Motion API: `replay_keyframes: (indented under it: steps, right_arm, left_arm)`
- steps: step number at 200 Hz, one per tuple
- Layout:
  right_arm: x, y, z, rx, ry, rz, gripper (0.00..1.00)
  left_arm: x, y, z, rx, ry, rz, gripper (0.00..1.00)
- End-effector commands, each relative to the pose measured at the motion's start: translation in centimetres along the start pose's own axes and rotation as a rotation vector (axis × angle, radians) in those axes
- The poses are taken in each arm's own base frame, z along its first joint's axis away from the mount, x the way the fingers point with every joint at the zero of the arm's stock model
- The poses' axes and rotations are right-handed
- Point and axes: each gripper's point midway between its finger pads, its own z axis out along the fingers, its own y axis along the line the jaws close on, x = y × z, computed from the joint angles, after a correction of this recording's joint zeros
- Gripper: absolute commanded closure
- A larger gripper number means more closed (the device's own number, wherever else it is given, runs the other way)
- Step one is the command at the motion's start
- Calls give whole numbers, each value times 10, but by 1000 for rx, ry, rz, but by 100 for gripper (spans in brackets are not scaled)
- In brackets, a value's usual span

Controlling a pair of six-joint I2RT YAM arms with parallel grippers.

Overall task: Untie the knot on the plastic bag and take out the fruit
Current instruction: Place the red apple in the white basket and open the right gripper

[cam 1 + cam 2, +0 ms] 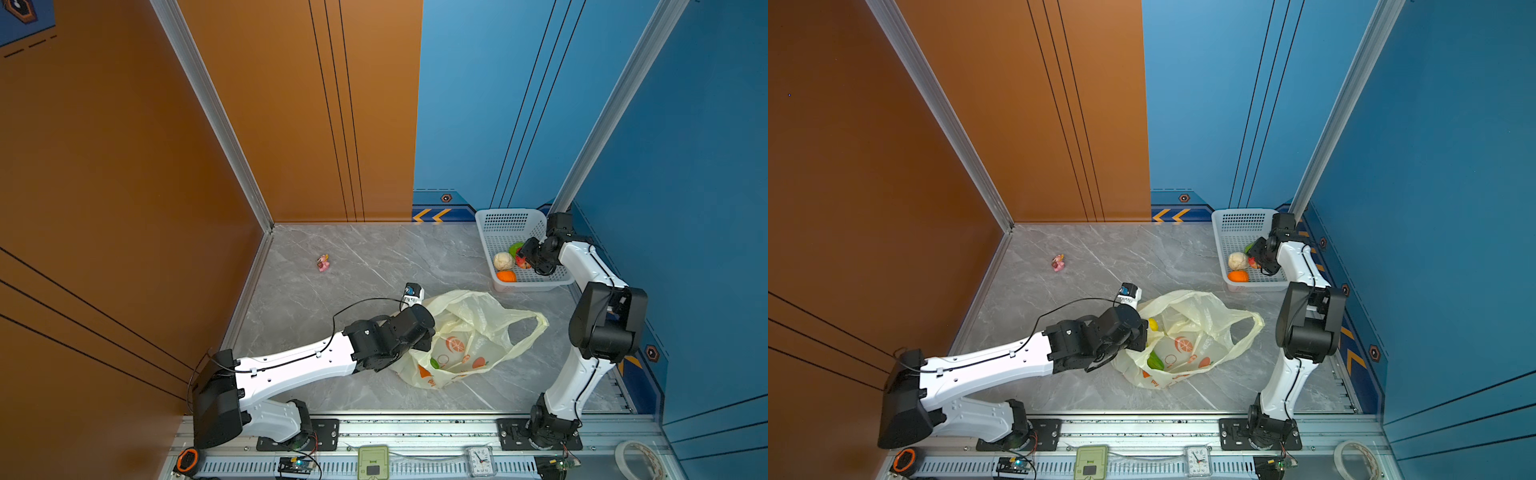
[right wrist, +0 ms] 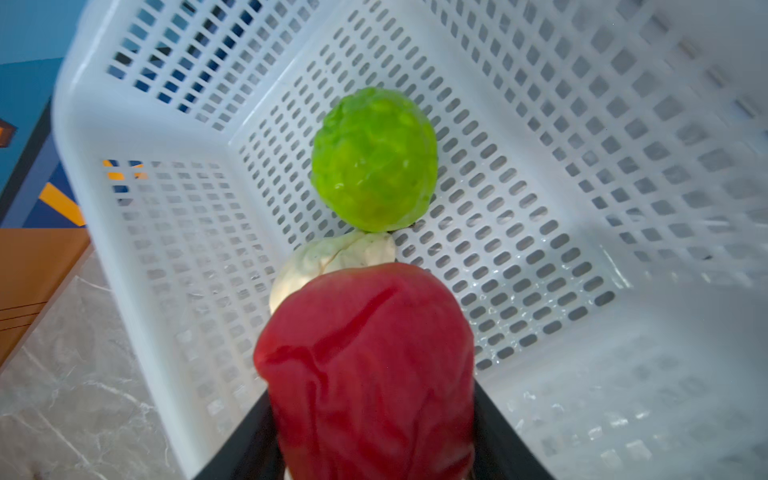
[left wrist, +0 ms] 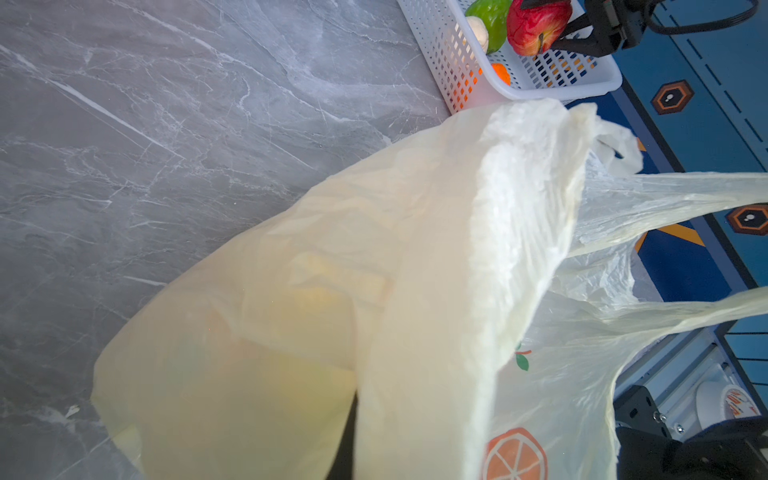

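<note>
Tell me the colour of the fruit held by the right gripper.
Red. The apple shows best in the right wrist view.

This is a robotics lab cell. White-and-black robot arms (image 1: pixel 291 368) bolt to an aluminium rail (image 1: pixel 415 430) beside a bare circuit board (image 1: pixel 296 464), between flat orange panels (image 1: pixel 124 166) and blue panels (image 1: pixel 685 166).

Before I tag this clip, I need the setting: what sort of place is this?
Probably a robot test booth, not a home: left arm and right arm bolted to a metal rail, an orange wall and blue wall boxing in a marble-look table.
</note>
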Motion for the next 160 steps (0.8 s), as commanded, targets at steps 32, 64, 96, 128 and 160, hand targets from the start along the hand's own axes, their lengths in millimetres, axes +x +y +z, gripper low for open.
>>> replay_keyframes:
  steps: [32,64,96,128,160]
  right_arm:
    - [-12,-5,1,49,-42,-39,29]
    - [-11,0,-12,50,-53,-62,24]
    - [-11,11,-40,5,-61,-68,23]
    - [5,40,-90,-126,-42,-79,23]
    - [53,77,-151,-269,38,-142,24]
  left_arm:
    - [-1,8,-7,-23,0,11,100]
    - [0,9,-6,-24,4,15,100]
    - [0,10,-6,-24,7,18,100]
    - [7,17,-7,-36,17,18,100]
    - [8,19,-8,-38,16,16,100]
